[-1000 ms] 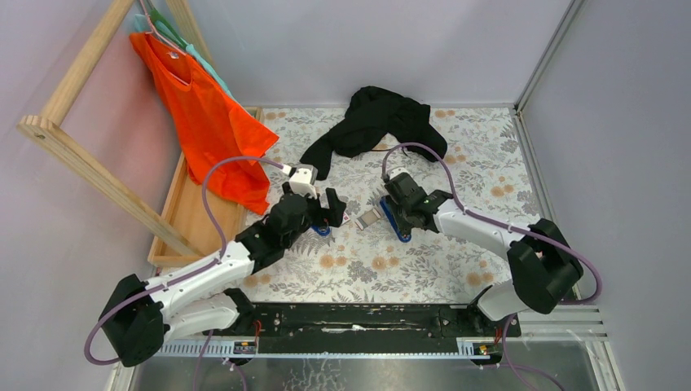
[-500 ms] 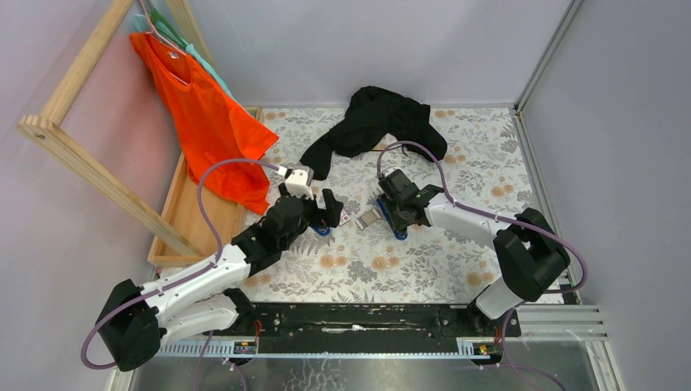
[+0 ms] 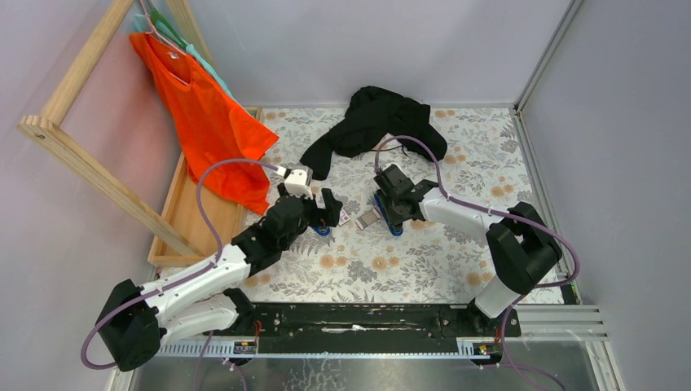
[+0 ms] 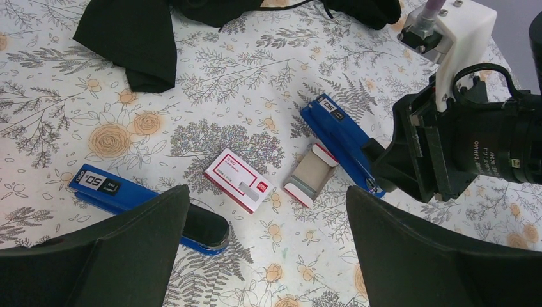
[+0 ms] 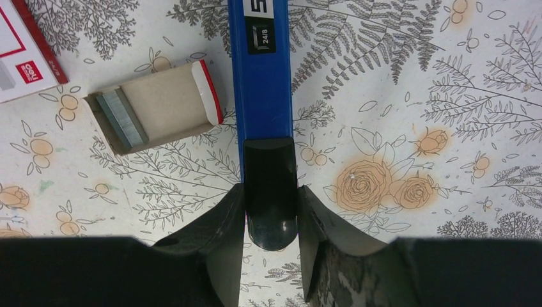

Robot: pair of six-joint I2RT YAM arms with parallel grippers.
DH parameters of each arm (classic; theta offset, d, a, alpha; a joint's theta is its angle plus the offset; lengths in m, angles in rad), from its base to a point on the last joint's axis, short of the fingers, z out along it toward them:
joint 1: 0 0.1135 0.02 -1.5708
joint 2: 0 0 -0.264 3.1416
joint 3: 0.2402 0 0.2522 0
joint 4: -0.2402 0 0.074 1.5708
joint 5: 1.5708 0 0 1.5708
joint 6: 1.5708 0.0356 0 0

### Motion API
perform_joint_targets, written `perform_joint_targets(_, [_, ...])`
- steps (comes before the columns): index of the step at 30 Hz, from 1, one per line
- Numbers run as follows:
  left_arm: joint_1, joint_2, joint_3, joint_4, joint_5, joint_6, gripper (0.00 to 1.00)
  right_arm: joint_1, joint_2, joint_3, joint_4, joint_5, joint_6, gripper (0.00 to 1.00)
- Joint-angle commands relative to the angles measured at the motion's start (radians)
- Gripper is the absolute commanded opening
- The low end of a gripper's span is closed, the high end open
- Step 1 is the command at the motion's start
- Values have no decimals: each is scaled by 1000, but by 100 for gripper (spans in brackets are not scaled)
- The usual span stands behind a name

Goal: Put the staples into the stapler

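While the left gripper (image 4: 267, 199) gapes wide, the right gripper (image 5: 270, 190) clasps the blue stapler (image 5: 261, 77) at bottom centre, beside the staple tray (image 5: 167, 105)

The right claw (image 5: 270, 217) moves left along the tabletop (image 3: 456, 269) and now sits at the black front end of the blue stapler (image 5: 261, 96). The right arm's elbow (image 3: 521, 252) swings left with it. The left claw (image 4: 268, 252) shifts slightly left.
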Motion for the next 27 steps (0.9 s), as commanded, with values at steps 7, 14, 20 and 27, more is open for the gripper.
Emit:
perform_joint_targets(7, [5, -58, -1, -13, -78, -13, 100, -63, -43, 15, -11, 116, 53, 16])
perform_joint_targets(14, [4, -111, 13, -56, -137, -65, 100, -72, -55, 29, -2, 128, 49, 39])
perform_joint_targets(20, [4, -169, 40, -151, -183, -138, 100, -72, -144, 5, 22, 134, 50, 58])
perform_joint_targets(27, [4, -277, 132, -365, -190, -225, 100, -72, -410, -102, 47, 181, 44, 76])
